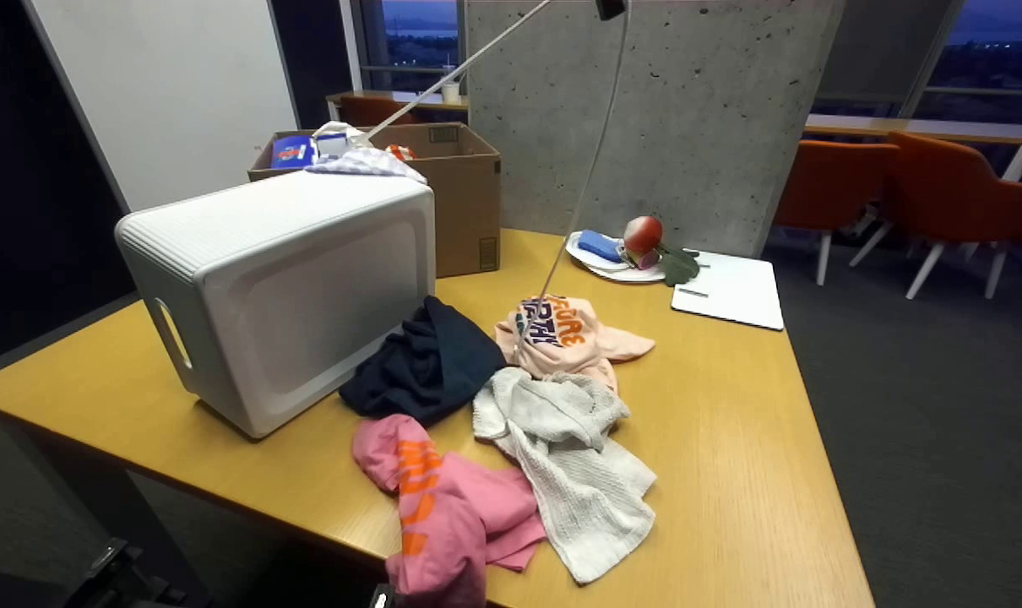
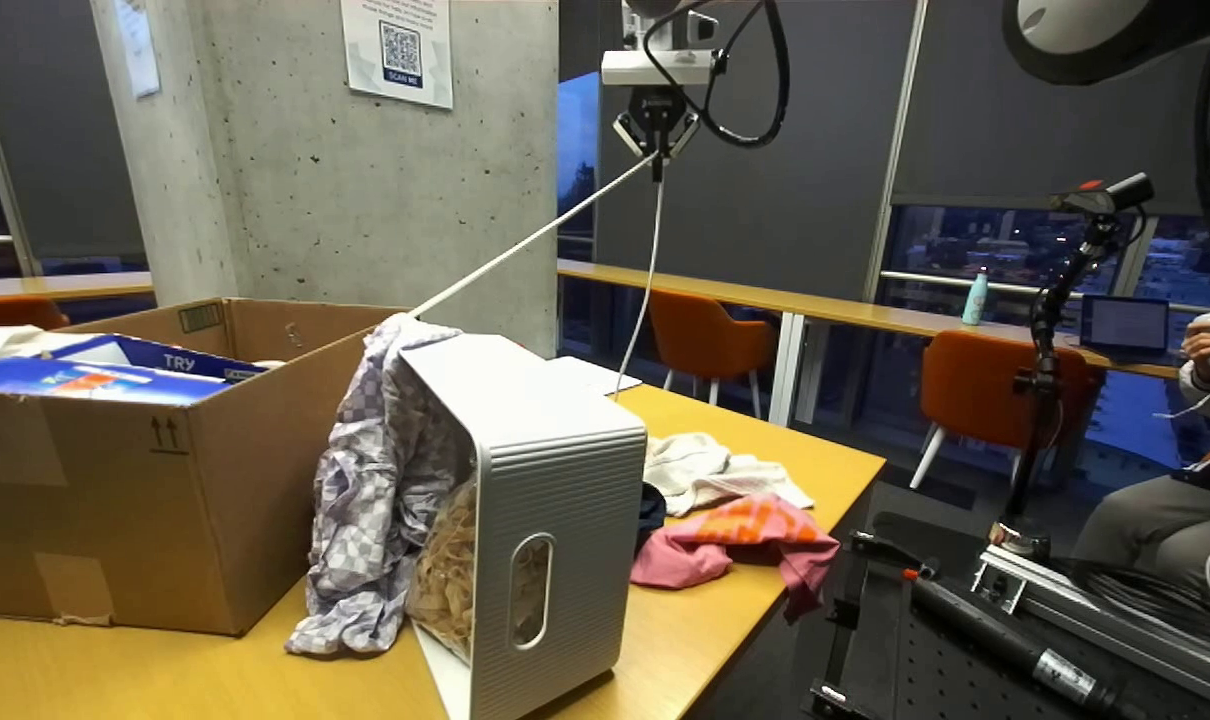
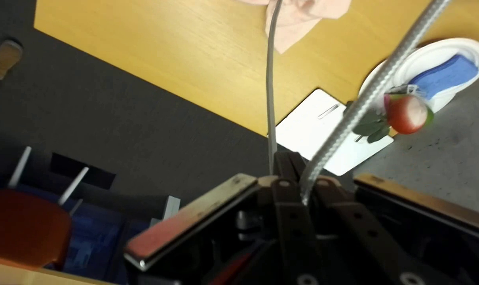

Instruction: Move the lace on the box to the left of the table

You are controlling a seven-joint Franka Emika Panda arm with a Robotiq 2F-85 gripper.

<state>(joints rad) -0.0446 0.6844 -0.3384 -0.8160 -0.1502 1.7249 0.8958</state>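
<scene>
The pincer (image 2: 657, 165) hangs well above the white bin (image 1: 334, 287), closed on the lace (image 3: 367, 98), which leaves its fingertips in 2 strands. In both exterior views, 1 strand slopes straight to the white bin's top edge, meeting the checked cloth (image 2: 360, 500) draped there. It looks taut, so I judge that this end is tied or caught; the fastening itself is hidden. The 2nd strand droops, slack, to the peach shirt (image 1: 574, 344) out past the white bin's base, probably because that end merely rests on fabric; its tip is hard to make out.

The height of the grip likely serves to lift the lace clear of the white bin and the soft heap beside it: the navy cloth (image 1: 426, 363) against its base, then the pale towel (image 1: 574, 456) farther out. The white bin lies on its side, mouth toward the cardboard box (image 1: 467, 211), giving the checked cloth a flat top to hang over. Which of these 2 containers the task calls the box, I cannot tell.

The lace is not yet laid on the desk (image 1: 714, 473). A slow, even pull seems wise, since a jerk could drag the checked cloth off the white bin.
</scene>
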